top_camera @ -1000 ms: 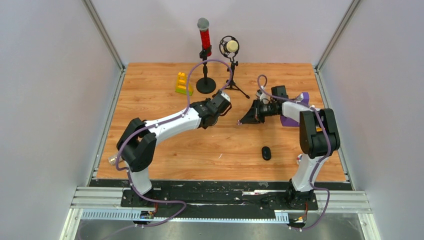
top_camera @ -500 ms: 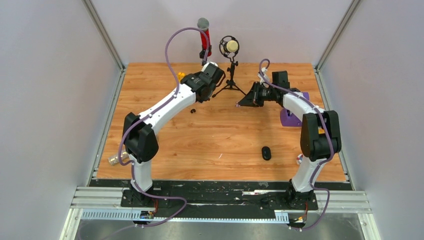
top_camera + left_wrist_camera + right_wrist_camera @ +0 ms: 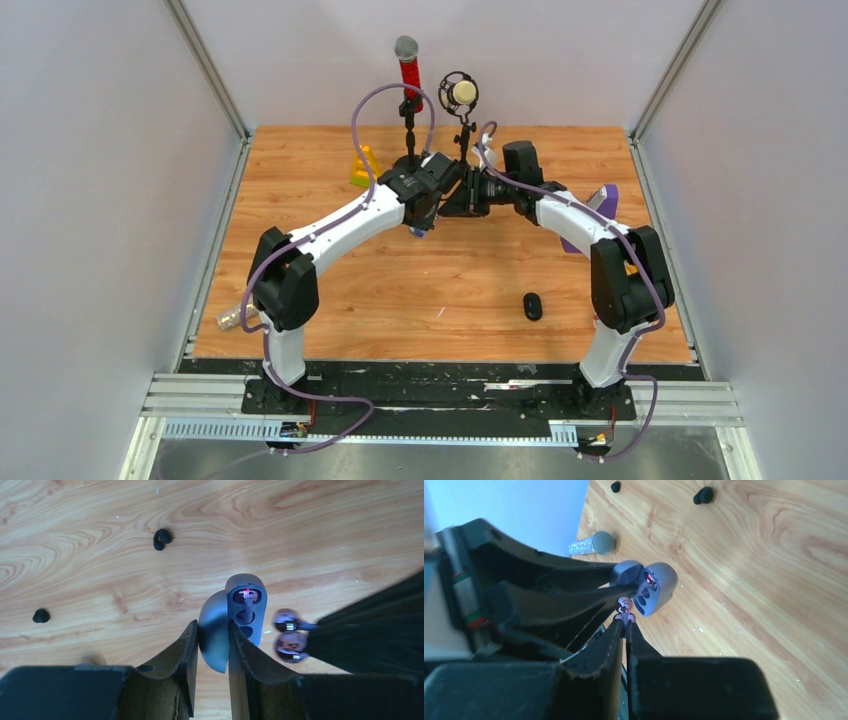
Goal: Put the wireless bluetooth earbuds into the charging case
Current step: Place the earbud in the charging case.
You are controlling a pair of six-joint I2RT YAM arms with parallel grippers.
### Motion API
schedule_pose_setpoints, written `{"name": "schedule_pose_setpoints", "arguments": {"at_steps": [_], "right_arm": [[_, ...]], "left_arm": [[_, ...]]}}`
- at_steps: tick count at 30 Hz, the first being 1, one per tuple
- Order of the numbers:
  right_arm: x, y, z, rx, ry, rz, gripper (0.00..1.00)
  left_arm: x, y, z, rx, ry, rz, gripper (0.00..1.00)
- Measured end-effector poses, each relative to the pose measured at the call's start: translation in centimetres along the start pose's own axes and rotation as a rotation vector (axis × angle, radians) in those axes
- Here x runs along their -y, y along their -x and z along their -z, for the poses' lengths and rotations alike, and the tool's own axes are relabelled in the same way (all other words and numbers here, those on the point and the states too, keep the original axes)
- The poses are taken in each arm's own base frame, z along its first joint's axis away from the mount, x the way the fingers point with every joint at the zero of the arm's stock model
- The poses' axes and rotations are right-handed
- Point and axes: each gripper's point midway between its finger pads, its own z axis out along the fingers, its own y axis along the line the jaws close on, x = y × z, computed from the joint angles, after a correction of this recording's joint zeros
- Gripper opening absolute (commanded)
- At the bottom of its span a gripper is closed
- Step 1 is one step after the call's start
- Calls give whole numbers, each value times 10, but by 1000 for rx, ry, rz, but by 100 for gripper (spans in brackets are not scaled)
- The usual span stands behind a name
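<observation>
- Clamped the charging case (image 3: 246, 611) in the left gripper (image 3: 212, 630), jaws narrowly spread around one smooth grey half, seemingly the lid; presented its socket face toward the right arm.
- Pinched a shiny purple earbud (image 3: 625, 605) in the right gripper (image 3: 626, 622), fingertips pressed nearly together on its thin stem, the glossy, rounded body sticking out beyond them; held it just beside the case's open face, seemingly not yet touching.
- Ran the case's long axis away from the left fingers, sockets stacked along it; showed a red glow and a seated shape in the farther socket, probably the other purple bud; judged the nearer socket free.
- Called, on that reading, for a short sideways push from the right arm into that nearer socket.
- Left a matte black earbud (image 3: 161, 538) and a second black earbud (image 3: 41, 615) loose on the wood-grain table (image 3: 100, 510), well apart from both grippers.
- Stood a red microphone (image 3: 408, 75) upright at the far edge.
</observation>
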Motion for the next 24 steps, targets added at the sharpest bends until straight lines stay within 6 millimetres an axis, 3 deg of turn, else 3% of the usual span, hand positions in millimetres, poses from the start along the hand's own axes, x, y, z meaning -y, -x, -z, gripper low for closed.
{"name": "schedule_pose_setpoints", "arguments": {"at_steps": [9, 24], "right_arm": [[8, -28, -11, -29, -21, -70, 4], [-6, -35, -19, -15, 7, -76, 4]], "left_arm": [[8, 2, 9, 23, -15, -1, 0], [5, 3, 8, 26, -3, 7, 0]]}}
